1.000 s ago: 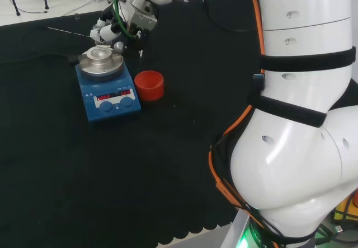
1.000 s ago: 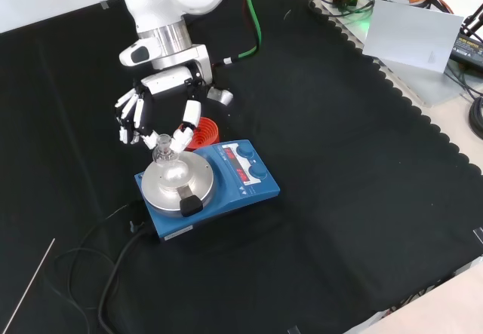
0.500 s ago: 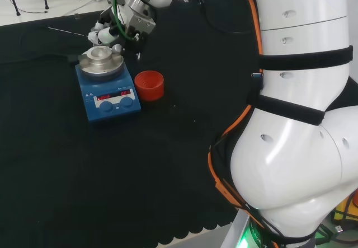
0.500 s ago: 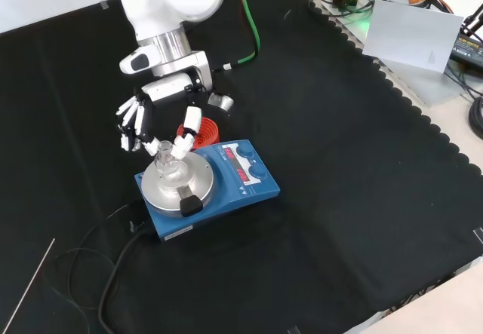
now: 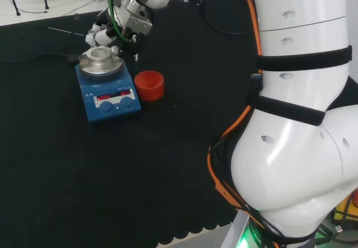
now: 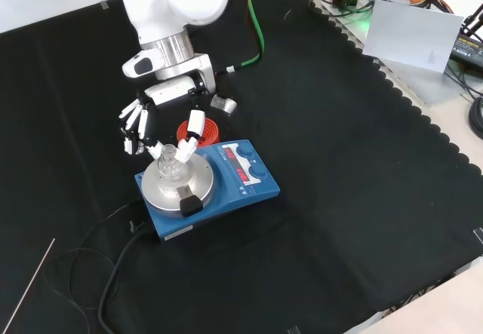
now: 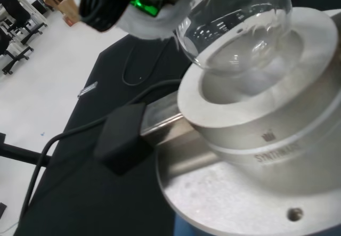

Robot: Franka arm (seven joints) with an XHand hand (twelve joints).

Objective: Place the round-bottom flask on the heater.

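The round-bottom flask (image 6: 170,167) is held by the robot hand just above the metal bowl on top of the heater (image 6: 226,187), a blue unit with a round silver plate that stands on the black-cloth surface (image 6: 339,198). In the wrist view the clear bulb of the flask (image 7: 234,23) hangs just over the hollow of the silver block (image 7: 266,113), its glass catching reflections, and a black grip is fixed to the block by a metal bracket, with a cable running behind it. The robot hand (image 6: 162,127) holds the flask by the neck in the front view; its fingers (image 6: 133,127) are spread to one side of the neck and the thumb (image 6: 190,134) reaches down on the other side. In the head view the robot hand (image 5: 106,32) hangs above the heater (image 5: 106,94). A red ribbed ring (image 5: 149,85) stands on the cloth just to the right of the heater in the head view, and in the front view it shows behind the heater, partly hidden by the thumb. A black cable (image 6: 113,274) runs from the heater across the cloth toward the near edge in the front view.
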